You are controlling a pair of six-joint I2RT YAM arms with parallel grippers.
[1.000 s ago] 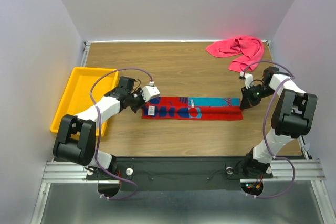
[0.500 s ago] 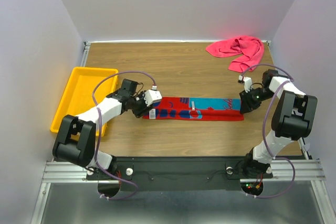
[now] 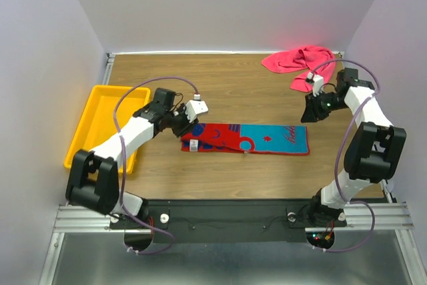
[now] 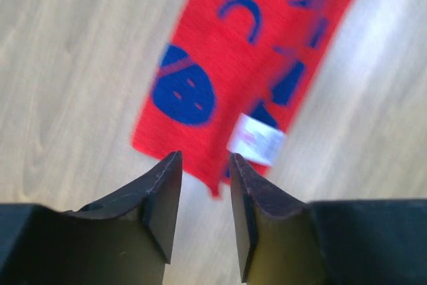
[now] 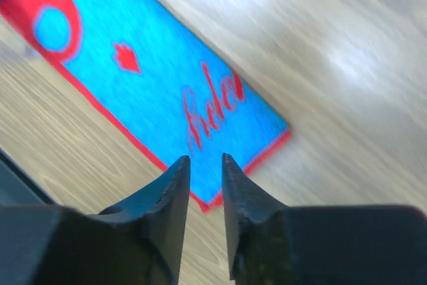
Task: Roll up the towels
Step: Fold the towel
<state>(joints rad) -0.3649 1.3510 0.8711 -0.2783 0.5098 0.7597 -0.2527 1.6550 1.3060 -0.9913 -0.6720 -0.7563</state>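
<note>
The patterned towel (image 3: 247, 139) lies flat on the table, red and navy at its left, teal at its right. My left gripper (image 3: 185, 125) hovers above its left end, jaws slightly apart and empty. In the left wrist view the red end (image 4: 240, 65) with a white label (image 4: 257, 139) lies past the gripper (image 4: 205, 165). My right gripper (image 3: 311, 113) hovers just beyond the towel's far right corner, jaws slightly apart and empty. In the right wrist view the teal end (image 5: 153, 78) lies below the gripper (image 5: 205, 165). The pink-red towel (image 3: 300, 61) lies crumpled at the far right.
A yellow tray (image 3: 110, 89) sits at the table's left side, beside the left arm. The pink-red towel lies close behind the right arm's wrist. Walls close the table at the back and on both sides.
The patterned towel was a narrow folded strip; now it lies about as wide, with more of the teal half showing. Both grippers have let go and lifted away, toward the far side.
</note>
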